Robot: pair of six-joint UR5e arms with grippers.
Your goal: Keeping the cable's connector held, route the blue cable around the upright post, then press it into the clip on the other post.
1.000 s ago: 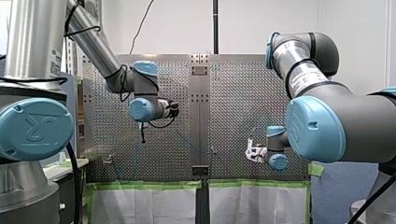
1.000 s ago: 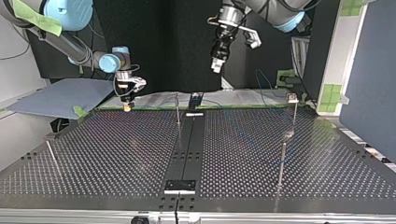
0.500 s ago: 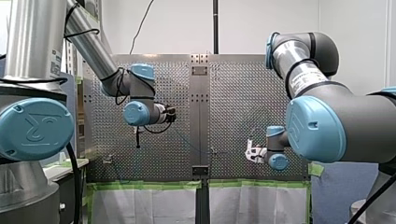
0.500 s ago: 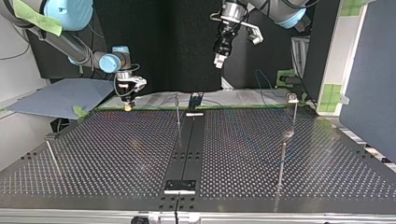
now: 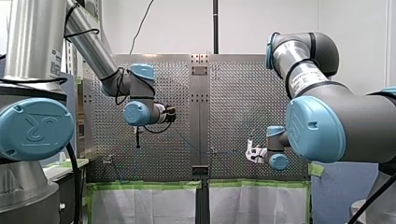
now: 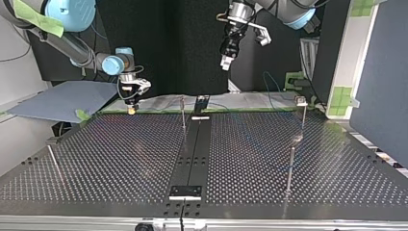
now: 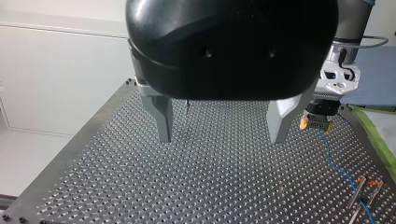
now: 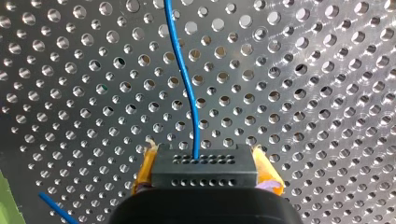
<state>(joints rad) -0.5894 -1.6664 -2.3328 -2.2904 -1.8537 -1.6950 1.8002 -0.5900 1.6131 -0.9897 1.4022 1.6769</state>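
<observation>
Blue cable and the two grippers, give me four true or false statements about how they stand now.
1. My right gripper is shut on the connector. True.
2. The blue cable runs from the connector across the perforated table. True.
3. My left gripper holds the blue cable. False: its fingers stand open, nothing between them.
4. In the top view, my left gripper touches the table. False: it hangs well above it.

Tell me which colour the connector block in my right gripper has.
Black: the connector shows best in the right wrist view.
</observation>
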